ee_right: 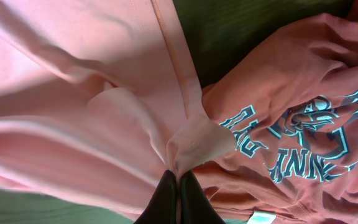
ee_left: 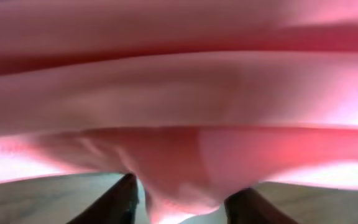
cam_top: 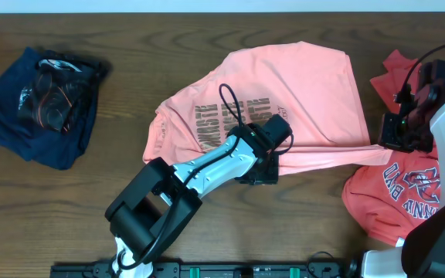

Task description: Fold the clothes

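The light salmon-pink T-shirt (cam_top: 284, 85) with dark lettering lies spread across the table's middle, its lower edge pulled into a taut band toward the right. My left gripper (cam_top: 267, 166) sits at that lower edge. In the left wrist view a bunch of the pink cloth (ee_left: 179, 93) fills the space between its fingers (ee_left: 122, 202), and the left gripper (ee_left: 185, 199) is closing on it. My right gripper (cam_top: 388, 143) is shut, pinching a pink corner (ee_right: 194, 146) between its fingertips (ee_right: 178, 177). The darker coral-red T-shirt (cam_top: 396, 193) with the navy crest print (ee_right: 303, 124) lies crumpled under the right arm.
A navy-blue and black heap of garments (cam_top: 41, 104) lies at the far left. Bare brown table (cam_top: 68, 201) shows along the front left. The left arm (cam_top: 199, 174) stretches from the front edge up to the shirt.
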{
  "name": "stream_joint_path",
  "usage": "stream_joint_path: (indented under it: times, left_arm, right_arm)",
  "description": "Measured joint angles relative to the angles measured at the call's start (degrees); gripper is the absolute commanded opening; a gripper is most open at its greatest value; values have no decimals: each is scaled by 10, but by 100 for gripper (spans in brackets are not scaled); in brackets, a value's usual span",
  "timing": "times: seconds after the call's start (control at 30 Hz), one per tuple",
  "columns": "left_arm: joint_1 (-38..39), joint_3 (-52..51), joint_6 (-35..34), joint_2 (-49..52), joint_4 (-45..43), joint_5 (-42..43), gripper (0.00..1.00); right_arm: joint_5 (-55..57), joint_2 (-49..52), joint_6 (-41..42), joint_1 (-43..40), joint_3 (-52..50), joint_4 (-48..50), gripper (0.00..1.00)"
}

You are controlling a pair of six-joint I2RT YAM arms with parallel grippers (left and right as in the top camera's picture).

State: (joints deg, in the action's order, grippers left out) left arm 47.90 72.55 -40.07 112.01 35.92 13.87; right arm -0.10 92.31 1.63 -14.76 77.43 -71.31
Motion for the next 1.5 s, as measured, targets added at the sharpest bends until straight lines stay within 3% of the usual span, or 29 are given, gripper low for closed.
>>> stream_joint_path:
  times: [0.07,0.23,0.4,0.6,0.8,1.23,1.37,1.4,1.43,1.47,1.5]
  left_arm:
    - [0,0,-8,0,0,-7,6]
    - [0,0,-6,0,5,-12,6]
    - [-4,0,9,-8,75,-1,6]
    - [-42,-1,55,-118,147,37,6]
    - [-79,-1,74,-211,113,2,6]
    - [-144,-1,84,-156,-12,-72,7]
    - [-155,-1,87,-127,-47,-79,14]
    - [-155,-1,88,-117,-61,-81,24]
    - [-155,-1,94,-109,-71,-82,31]
    - [-156,-1,97,-99,-83,-84,42]
    - [-156,-1,102,-90,-94,-84,45]
  right_arm:
    - [-1,0,0,0,0,0,1]
    - [-3,0,0,0,0,-1,1]
    - [-7,0,-3,0,0,-2,1]
    - [-28,0,-14,0,-1,37,1]
    - [-56,0,-22,7,-1,94,1]
    - [-70,1,-23,56,-3,242,1]
    - [-72,18,-24,63,-3,278,1]
    - [-72,28,-24,65,-3,289,3]
    - [-72,38,-23,66,-3,299,9]
    - [-72,52,-22,67,-3,312,21]
    - [-70,64,-18,68,-3,327,28]
